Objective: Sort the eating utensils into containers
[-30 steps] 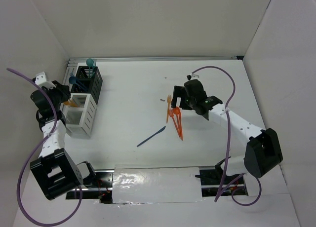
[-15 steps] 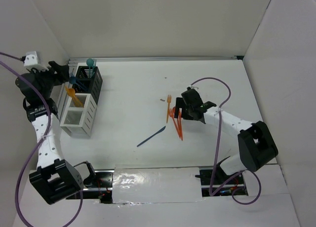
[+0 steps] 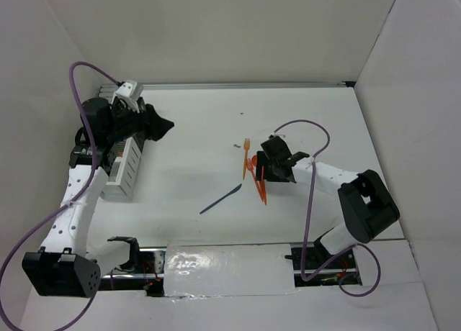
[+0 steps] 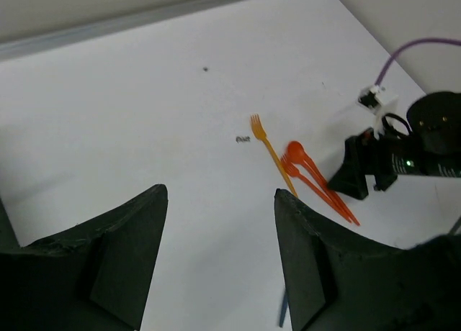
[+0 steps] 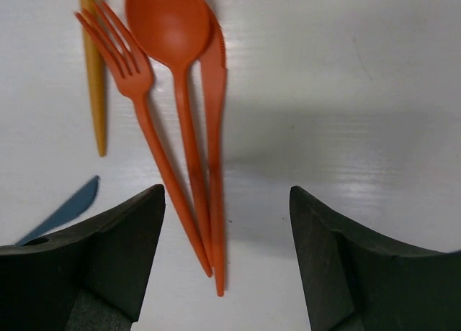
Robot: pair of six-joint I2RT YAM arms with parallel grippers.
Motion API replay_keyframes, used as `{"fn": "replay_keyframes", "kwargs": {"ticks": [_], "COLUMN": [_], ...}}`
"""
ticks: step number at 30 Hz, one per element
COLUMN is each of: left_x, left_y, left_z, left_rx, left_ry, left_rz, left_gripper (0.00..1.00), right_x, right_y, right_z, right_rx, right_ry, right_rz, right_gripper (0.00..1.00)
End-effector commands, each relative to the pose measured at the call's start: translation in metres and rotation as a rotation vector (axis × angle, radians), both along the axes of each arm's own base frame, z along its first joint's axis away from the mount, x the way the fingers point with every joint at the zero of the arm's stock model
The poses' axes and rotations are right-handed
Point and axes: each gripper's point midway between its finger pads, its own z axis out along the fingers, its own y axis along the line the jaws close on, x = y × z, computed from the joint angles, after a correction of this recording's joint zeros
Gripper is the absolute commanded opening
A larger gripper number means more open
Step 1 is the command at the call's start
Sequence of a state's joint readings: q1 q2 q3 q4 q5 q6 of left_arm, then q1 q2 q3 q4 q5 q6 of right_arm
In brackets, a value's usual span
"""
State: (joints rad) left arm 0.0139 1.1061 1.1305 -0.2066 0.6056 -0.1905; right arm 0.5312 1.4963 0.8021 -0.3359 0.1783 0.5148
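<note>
The jaws of the right gripper (image 5: pixel 225 194) are held apart, with nothing between the pads. Three utensils are seen just ahead of the opening: an orange fork (image 5: pixel 137 93), an orange spoon (image 5: pixel 170 23) and an orange knife (image 5: pixel 216 115). They lie flat on the table (image 5: pixel 360 93), side by side and touching along their handles, whose ends reach into the gap between the jaws, nearer the finger at the left of the wrist view. A yellow-orange fork (image 5: pixel 92 72) lies outside that finger, and the tip of a dark blue knife (image 5: pixel 65 210) is seen just beside it.

Each piece is judged to be very light, thin, smooth plastic, stiff enough to be lifted by one end but likely to flex and slide. A hold across the slim handle, about halfway along, is suggested, with the pads brought down close to the table. Because the three orange handles are bunched, more than one may be caught in a single pinch.

The jaws of the left gripper (image 4: pixel 220 194) are also spread and empty, and the orange group is seen well ahead of them. A white container (image 3: pixel 122 174) is visible under the left arm; the other containers are hidden.
</note>
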Motion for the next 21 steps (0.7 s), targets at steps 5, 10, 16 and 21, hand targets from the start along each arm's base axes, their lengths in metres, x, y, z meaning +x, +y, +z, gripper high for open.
{"fn": "replay_keyframes", "kwargs": {"ticks": [5,10,16,21], "left_x": [-0.039,-0.058,-0.068,-0.07], "left_y": [-0.03,-0.042,-0.041,-0.034], "left_z": [-0.019,-0.037,-0.042,-0.046], "left_rx": [-0.057,-0.072,-0.062,-0.035], "left_ry": [0.115,0.171,0.185,0.186], "left_rz": [-0.062,-0.087,-0.072,-0.043], "left_gripper": [0.72,0.72,0.73,0.75], "right_x": [0.065,0.106,0.123,0.121], "right_y": [0.044,0.07,0.07,0.065], "right_z": [0.057,0.077,0.047,0.023], "right_rx": [0.081,0.075,-0.034,-0.1], "right_ry": [-0.165,-0.201,-0.123,-0.077], "right_rz": [0.033,0.069,0.037,0.002], "right_gripper": [0.72,0.63,0.55,0.49]}}
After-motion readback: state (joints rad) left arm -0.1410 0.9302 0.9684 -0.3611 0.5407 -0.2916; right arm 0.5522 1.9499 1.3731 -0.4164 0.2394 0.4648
